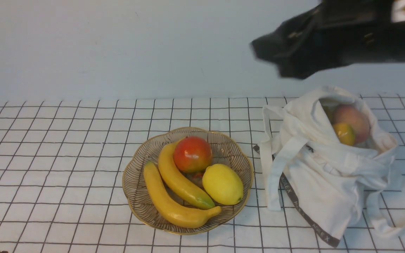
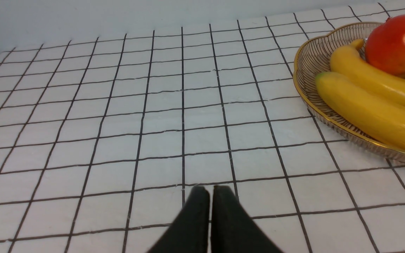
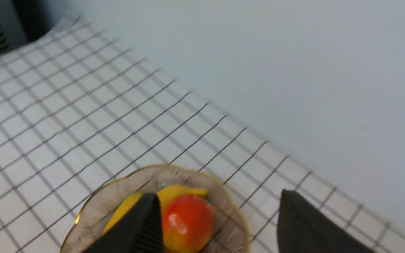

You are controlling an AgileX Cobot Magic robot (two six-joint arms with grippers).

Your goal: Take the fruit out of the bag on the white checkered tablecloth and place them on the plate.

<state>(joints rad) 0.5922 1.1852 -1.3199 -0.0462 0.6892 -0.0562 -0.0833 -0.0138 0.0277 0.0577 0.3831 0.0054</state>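
The white bag [image 1: 325, 175] lies open at the right of the white checkered tablecloth [image 1: 47, 158]. Inside its mouth show a pinkish peach-like ball [image 1: 353, 117] and a small yellow-orange piece [image 1: 344, 133]. The gold-rimmed plate [image 1: 135, 175] holds two yellow bananas [image 1: 179, 177], a red-orange round fruit [image 1: 192, 154] and a lemon [image 1: 223, 184]. My right gripper [image 3: 218, 195] hangs blurred and high above the cloth between plate and bag [image 1: 269, 56], open and empty. My left gripper [image 2: 210, 196] is shut over bare cloth to the left of the plate [image 2: 304, 84].
A plain pale wall [image 1: 118, 45] rises behind the table's far edge. The bag's long strap handles [image 1: 392, 218] trail over the cloth at the front right.
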